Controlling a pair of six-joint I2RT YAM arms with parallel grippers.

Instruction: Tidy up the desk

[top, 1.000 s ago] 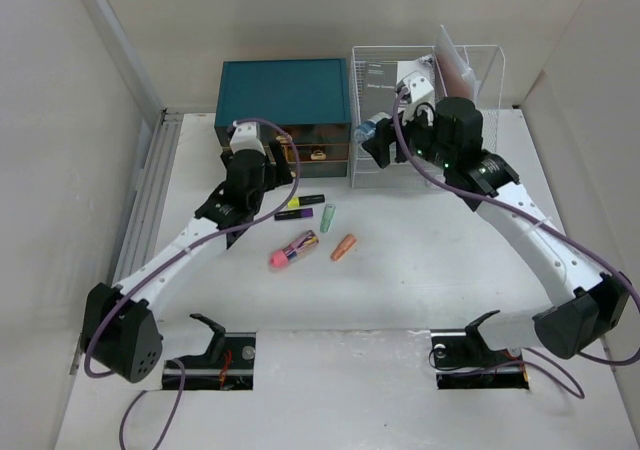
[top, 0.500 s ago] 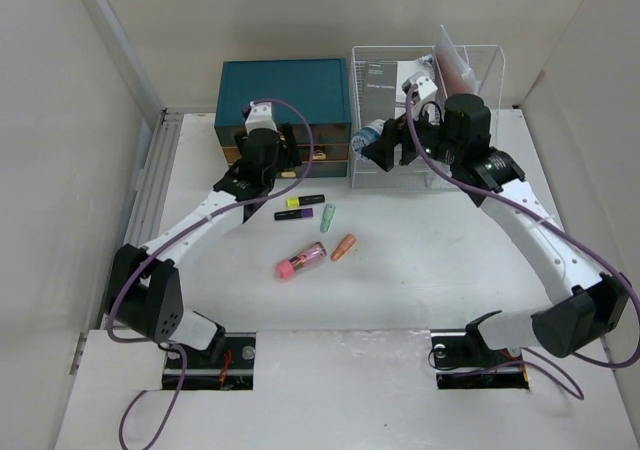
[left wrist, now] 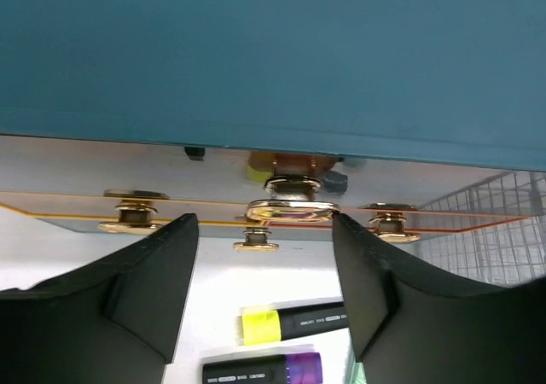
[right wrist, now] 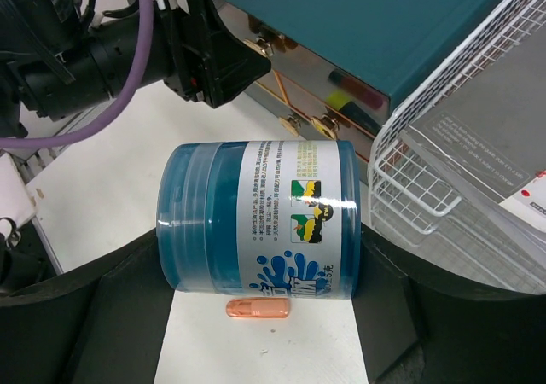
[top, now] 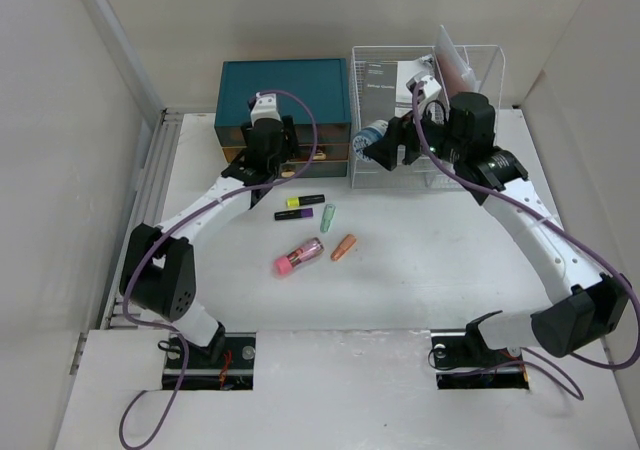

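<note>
Top view, right arm: the right tool (top: 378,146) is clenched on the blue jar (top: 370,137), held above the surface at 12 o'clock, just beside the front-left corner of the wire basket (top: 470,48).
Top view, left arm: the left tool (top: 270,160) faces the front of the teal drawer box (top: 283,90) at 11 o'clock.
Top view, loose items: the yellow marker (top: 305,201), purple marker (top: 293,213), green tube (top: 327,218), orange cap (top: 343,247) and pink tube (top: 299,260) lie mid-surface.
Left wrist: the tool is closing, its fingers spread either side of the gold ring handle (left wrist: 292,209) and touching nothing.
Right wrist: the jar lies sideways, with the fingers at its 8 and 4 o'clock.
Jar handling: it looks like rigid plastic with a glossy label, so probably slippery; a firm squeeze suits it.
Handle handling: it looks small and stiff, so pinch the ring itself; the box may slide when pulled.
</note>
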